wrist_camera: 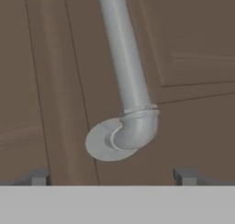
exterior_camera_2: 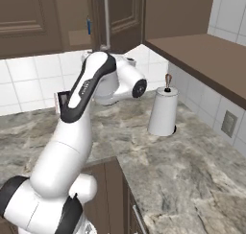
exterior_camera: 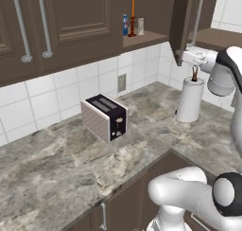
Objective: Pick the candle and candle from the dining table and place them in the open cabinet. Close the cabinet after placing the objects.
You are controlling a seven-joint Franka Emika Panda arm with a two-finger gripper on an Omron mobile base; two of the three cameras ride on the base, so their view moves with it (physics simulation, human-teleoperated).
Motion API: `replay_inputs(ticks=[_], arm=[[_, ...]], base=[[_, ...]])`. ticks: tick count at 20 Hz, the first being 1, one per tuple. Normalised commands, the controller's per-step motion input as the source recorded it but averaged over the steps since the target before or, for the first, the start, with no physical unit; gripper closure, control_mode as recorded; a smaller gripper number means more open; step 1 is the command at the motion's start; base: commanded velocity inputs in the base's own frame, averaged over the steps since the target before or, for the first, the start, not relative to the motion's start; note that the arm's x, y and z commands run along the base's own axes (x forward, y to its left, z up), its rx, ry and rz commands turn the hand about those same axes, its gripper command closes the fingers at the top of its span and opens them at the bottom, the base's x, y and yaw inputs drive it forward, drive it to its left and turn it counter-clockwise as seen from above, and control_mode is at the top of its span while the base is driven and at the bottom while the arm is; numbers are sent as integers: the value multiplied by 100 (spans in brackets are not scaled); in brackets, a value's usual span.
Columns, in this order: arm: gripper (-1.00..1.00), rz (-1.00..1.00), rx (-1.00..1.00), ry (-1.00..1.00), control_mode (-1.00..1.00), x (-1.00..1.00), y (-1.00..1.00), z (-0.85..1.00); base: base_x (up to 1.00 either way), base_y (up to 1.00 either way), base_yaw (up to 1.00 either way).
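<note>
The cabinet (exterior_camera: 142, 37) stands open above the counter. On its shelf the thin orange candle (exterior_camera: 133, 17) stands upright on a dark red base, with a short pale cylinder (exterior_camera: 141, 25), probably the other candle, just right of it. The open cabinet door (exterior_camera: 182, 22) swings out toward me, its long silver bar handle (wrist_camera: 126, 67) close in front of the hand. My gripper (wrist_camera: 112, 177) is open at the handle's lower mount (wrist_camera: 133, 133), fingertips (wrist_camera: 186, 175) wide apart and holding nothing. From the left it sits at the door's bottom edge (exterior_camera: 185, 55). The dining table is out of view.
A small blue can (exterior_camera: 125, 24) stands on the shelf left of the orange candle. A toaster (exterior_camera: 105, 117) and a white paper-towel roll (exterior_camera: 190, 100) stand on the marble counter (exterior_camera: 56, 168). Closed cabinet doors (exterior_camera: 71, 22) with bar handles hang to the left.
</note>
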Motion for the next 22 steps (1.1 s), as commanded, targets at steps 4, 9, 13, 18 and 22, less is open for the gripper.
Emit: replay_inputs(ticks=[4, 9, 13, 18, 22], arm=[[-100, 0, 1, 0, -100, 100, 96, -29], [-100, 0, 0, 3, -100, 100, 94, -34], [-100, 0, 2, 10, -100, 100, 92, -35], [-100, 0, 8, 21, -100, 100, 83, -48], [-100, 0, 5, 25, -100, 100, 79, -58]], base=[[0, 0, 0], [0, 0, 0], [0, 0, 0], [0, 0, 0], [0, 0, 0]])
